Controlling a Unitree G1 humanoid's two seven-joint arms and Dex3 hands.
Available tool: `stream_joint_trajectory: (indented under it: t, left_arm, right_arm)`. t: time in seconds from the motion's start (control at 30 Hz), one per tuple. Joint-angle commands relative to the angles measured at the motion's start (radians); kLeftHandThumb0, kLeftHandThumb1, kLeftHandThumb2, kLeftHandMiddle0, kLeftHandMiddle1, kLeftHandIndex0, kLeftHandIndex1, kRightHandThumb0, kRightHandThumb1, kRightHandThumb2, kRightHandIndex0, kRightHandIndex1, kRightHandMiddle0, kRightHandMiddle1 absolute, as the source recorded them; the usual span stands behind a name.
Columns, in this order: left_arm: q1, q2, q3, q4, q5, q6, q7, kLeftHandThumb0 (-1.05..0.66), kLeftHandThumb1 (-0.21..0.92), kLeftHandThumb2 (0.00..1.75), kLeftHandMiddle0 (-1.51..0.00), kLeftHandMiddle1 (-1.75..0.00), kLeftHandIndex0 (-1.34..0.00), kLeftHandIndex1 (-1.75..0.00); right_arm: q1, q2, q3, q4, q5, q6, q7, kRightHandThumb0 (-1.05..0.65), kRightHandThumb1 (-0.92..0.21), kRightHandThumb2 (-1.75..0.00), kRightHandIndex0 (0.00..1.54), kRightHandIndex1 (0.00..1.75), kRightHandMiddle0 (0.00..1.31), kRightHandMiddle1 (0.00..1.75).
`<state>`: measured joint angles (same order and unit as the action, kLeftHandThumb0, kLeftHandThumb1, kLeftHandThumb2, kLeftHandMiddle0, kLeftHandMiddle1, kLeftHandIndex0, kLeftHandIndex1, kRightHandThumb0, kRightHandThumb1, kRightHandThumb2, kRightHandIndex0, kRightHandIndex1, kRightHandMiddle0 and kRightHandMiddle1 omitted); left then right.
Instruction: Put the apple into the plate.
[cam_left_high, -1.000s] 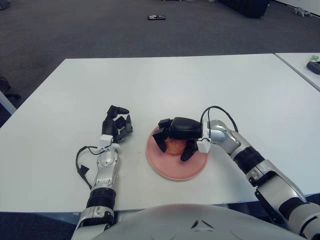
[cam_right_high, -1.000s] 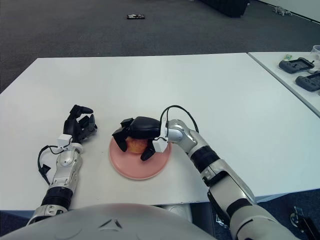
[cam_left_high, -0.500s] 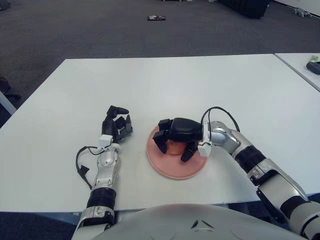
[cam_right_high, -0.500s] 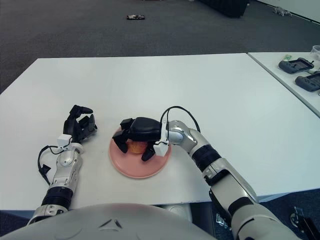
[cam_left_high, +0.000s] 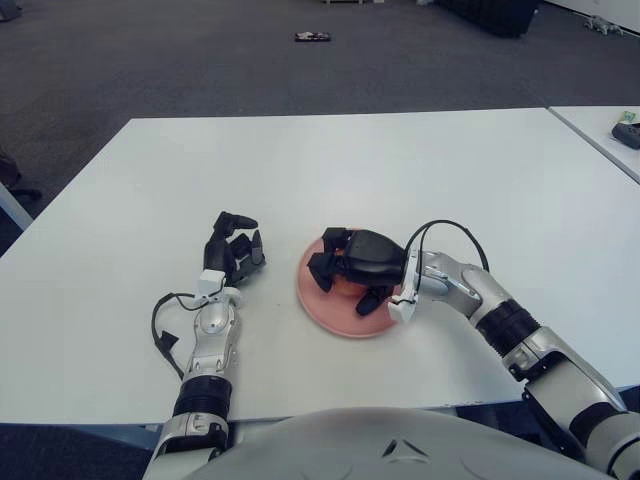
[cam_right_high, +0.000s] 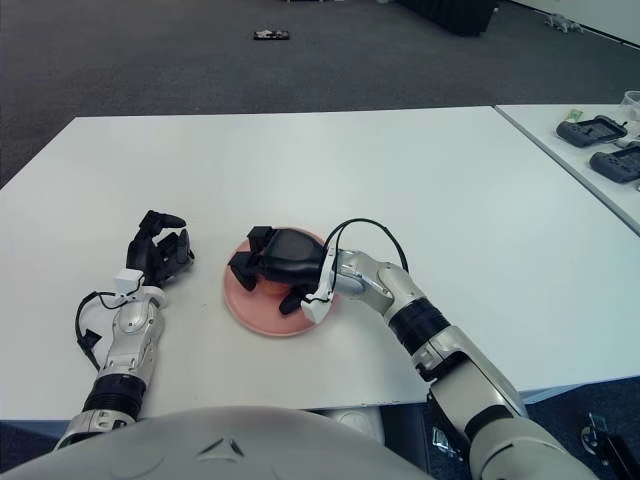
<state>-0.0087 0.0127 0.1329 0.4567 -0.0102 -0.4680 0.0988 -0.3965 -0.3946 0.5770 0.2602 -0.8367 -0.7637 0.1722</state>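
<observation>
The right hand (cam_left_high: 352, 268) sits low over the pink plate (cam_left_high: 345, 322), its black fingers (cam_right_high: 291, 301) curled downward so that the palm covers the plate's middle. The apple is hidden beneath that palm; only a faint sliver of orange shows between the fingers, so whether they grip it cannot be told. Only the plate's near rim and its left edge show clear of the hand. To the left of the plate shows the left hand (cam_left_high: 232, 250), idle, fingers loosely bent and holding nothing, on the white table (cam_left_high: 330, 170).
</observation>
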Motion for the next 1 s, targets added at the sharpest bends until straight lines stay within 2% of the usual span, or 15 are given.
stream_joint_trajectory:
  t: [0.0,0.03,0.13,0.2,0.27,0.43,0.63,0.97]
  left_arm:
    - [0.038,0.001,0.001,0.042,-0.004,0.034,-0.010,-0.41,0.55,1.03,-0.96,-1.75,-0.43,-1.75]
    - [0.038,0.001,0.001,0.042,-0.005,0.034,-0.011,-0.41,0.56,1.02,-0.95,-1.75,-0.43,-1.75]
    - [0.037,0.001,0.001,0.042,-0.006,0.033,-0.011,-0.41,0.56,1.02,-0.95,-1.75,-0.43,-1.75]
    - [0.037,0.000,0.001,0.041,-0.007,0.034,-0.010,-0.41,0.56,1.01,-0.94,-1.75,-0.42,-1.75]
    - [0.037,-0.001,0.001,0.039,-0.006,0.037,-0.009,-0.41,0.58,1.00,-0.94,-1.75,-0.41,-1.75]
    - [0.037,-0.001,0.001,0.035,-0.005,0.049,-0.005,-0.40,0.58,0.99,-0.95,-1.75,-0.41,-1.75]
    - [0.037,0.000,-0.001,0.031,0.003,0.053,0.002,-0.41,0.57,1.00,-0.97,-1.75,-0.41,-1.75]
    - [0.038,-0.001,-0.001,0.025,0.002,0.061,-0.003,-0.41,0.56,1.02,-0.96,-1.75,-0.42,-1.75]
  right_arm:
    - [0.022,-0.057,0.008,-0.030,-0.044,0.081,0.093,-0.33,-0.36,-1.10,0.07,1.18,0.04,1.17]
    - [0.027,-0.060,0.012,-0.039,-0.050,0.091,0.100,-0.40,-0.39,-1.05,0.04,0.90,0.02,0.97]
    - [0.032,-0.091,0.002,-0.133,-0.019,0.141,0.202,-0.53,-0.46,-0.95,0.01,0.38,0.01,0.59]
    - [0.043,-0.093,-0.001,-0.162,-0.007,0.180,0.238,-0.60,-0.51,-0.87,0.01,0.20,0.00,0.39]
    - [0.057,-0.094,-0.010,-0.189,0.006,0.212,0.256,-0.69,-0.57,-0.76,0.00,0.08,0.00,0.18]
    - [0.083,-0.100,-0.038,-0.246,0.058,0.248,0.274,-0.79,-0.67,-0.60,0.00,0.01,0.00,0.03]
    - [0.111,-0.096,-0.068,-0.281,0.129,0.278,0.292,-0.81,-0.72,-0.50,0.00,0.00,0.00,0.00]
    - [0.114,-0.097,-0.103,-0.262,0.223,0.246,0.271,-0.76,-0.69,-0.45,0.00,0.00,0.00,0.00]
